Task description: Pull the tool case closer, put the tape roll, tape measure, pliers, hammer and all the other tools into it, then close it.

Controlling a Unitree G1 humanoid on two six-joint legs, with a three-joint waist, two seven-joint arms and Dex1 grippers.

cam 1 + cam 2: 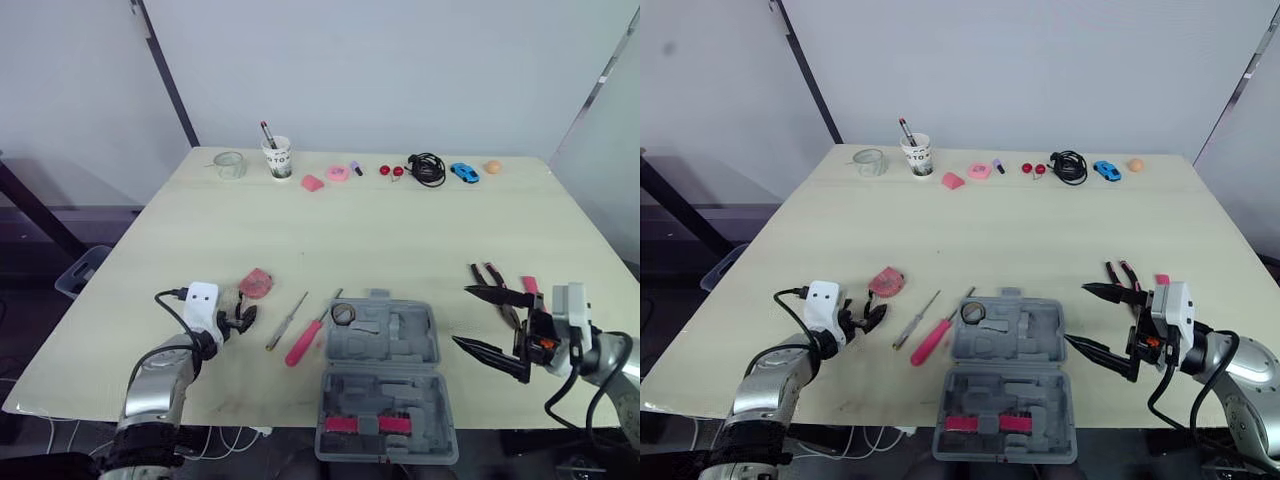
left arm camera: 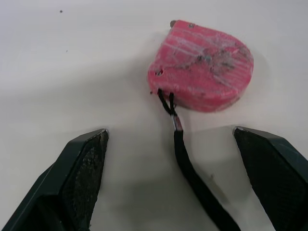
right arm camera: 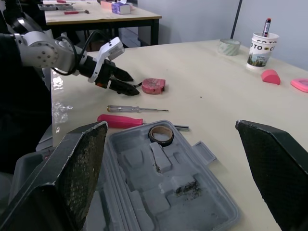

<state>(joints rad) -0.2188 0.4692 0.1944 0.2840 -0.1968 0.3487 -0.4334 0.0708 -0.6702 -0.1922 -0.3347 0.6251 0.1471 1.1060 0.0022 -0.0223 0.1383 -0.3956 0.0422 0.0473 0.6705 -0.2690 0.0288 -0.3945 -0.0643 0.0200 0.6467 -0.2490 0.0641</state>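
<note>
The grey tool case (image 1: pixel 385 345) lies open near the table's front edge, with a tape roll (image 1: pixel 343 314) in its far-left corner. A pink tape measure (image 1: pixel 256 283) lies left of it, its black strap (image 2: pixel 192 173) trailing toward my left gripper (image 1: pixel 240 318). That gripper is open just short of the tape measure (image 2: pixel 202 65), touching nothing. A pink-handled screwdriver (image 1: pixel 305 341) and a thin screwdriver (image 1: pixel 286 320) lie between the tape measure and the case. My right gripper (image 1: pixel 492 322) is open wide, right of the case. Red-handled pliers (image 1: pixel 492 275) lie just beyond it.
Along the far edge stand a clear tape roll (image 1: pixel 229 165), a paper cup with a pen (image 1: pixel 279 157), pink bits (image 1: pixel 313 183), a black cable (image 1: pixel 427 168), a blue toy car (image 1: pixel 463 172) and an orange ball (image 1: pixel 492 167). The case's near half (image 1: pixel 388 425) overhangs the front edge.
</note>
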